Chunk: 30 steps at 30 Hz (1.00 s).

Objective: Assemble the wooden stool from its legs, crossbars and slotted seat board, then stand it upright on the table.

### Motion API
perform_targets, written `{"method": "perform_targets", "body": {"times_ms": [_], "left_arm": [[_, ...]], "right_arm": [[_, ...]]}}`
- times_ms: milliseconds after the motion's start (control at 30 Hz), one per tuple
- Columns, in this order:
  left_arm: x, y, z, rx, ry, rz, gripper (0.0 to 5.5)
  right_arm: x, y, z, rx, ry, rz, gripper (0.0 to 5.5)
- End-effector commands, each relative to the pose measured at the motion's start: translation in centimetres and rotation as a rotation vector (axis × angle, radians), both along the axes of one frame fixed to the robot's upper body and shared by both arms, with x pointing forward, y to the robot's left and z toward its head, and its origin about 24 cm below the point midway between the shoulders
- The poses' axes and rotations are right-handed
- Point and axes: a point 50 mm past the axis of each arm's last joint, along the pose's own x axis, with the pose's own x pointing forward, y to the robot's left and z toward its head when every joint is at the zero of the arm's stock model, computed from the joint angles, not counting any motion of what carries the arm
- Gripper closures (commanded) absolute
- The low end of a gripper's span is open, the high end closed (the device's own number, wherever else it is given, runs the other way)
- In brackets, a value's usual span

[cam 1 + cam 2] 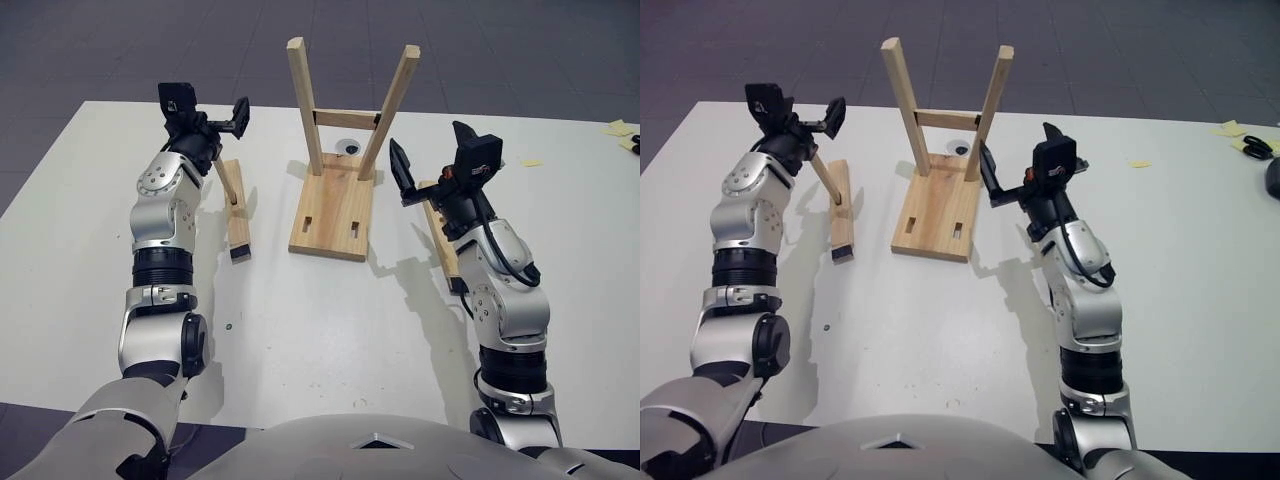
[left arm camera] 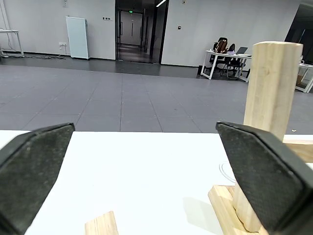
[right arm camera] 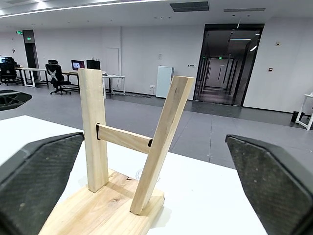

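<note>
Seat board (image 1: 330, 215), pale slotted wood, flat on white table (image 1: 300, 330) — two wooden legs (image 1: 305, 105) upright in it, thin crossbar (image 1: 345, 119) between | left gripper (image 1: 208, 106) spread, empty | right gripper (image 1: 432, 152) spread, empty

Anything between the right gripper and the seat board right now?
Nothing. The left eye view shows bare table between the right gripper and the seat board.

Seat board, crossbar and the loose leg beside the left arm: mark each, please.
seat board (image 1: 333, 212), left eye view, bare middle of its top face.
crossbar (image 1: 345, 119), left eye view, middle of its length.
loose leg (image 1: 238, 225), left eye view, near half of its top face.
</note>
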Motion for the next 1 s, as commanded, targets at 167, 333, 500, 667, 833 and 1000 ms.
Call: {"method": "perform_targets", "body": {"times_ms": [167,333,500,667,833,1000], "left_arm": [[0.3,0.2,2.5,-0.013,-0.057,-0.008,0.11],[0.0,-0.3,5.9,-0.029,-0.159,-0.025,0.11],[-0.1,-0.1,7.6,-0.019,-0.202,-0.014,0.11],[0.5,0.5,5.9,-0.031,-0.151,0.015,0.11],[0.0,-0.5,-7.0,0.050,0.329,-0.040,0.11],[-0.7,-0.7,-9.4,0.029,0.401,-0.069,0.11]], "right_arm": [[-0.1,0.2,0.2,-0.002,-0.006,0.007,0.10],[-0.1,0.2,0.3,0.006,-0.008,0.006,0.10],[-0.2,0.1,0.3,0.001,-0.012,0.003,0.10],[-0.1,0.1,0.3,0.017,-0.004,0.000,0.10],[-0.2,-0.1,-0.8,0.014,0.040,-0.006,0.10],[-0.1,-0.4,-0.8,0.014,0.043,-0.012,0.10]]}}
